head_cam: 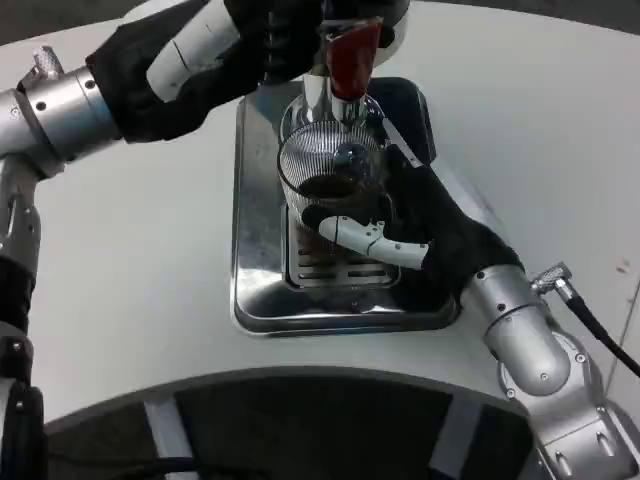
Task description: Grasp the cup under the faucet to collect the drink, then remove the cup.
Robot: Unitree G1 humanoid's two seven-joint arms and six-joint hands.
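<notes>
White table [120, 260], dark floor.

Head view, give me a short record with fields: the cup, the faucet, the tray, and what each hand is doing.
cup: ribbed clear glass, upright under the faucet, dark drink inside
faucet: chrome spout with red handle, right above the cup
tray: steel drip tray with slotted grate, on white table
right hand: wrapped around the cup
left hand: up at the red handle; its grip cannot be made out

White table [120, 260] — steel drip tray [255, 290]
</notes>
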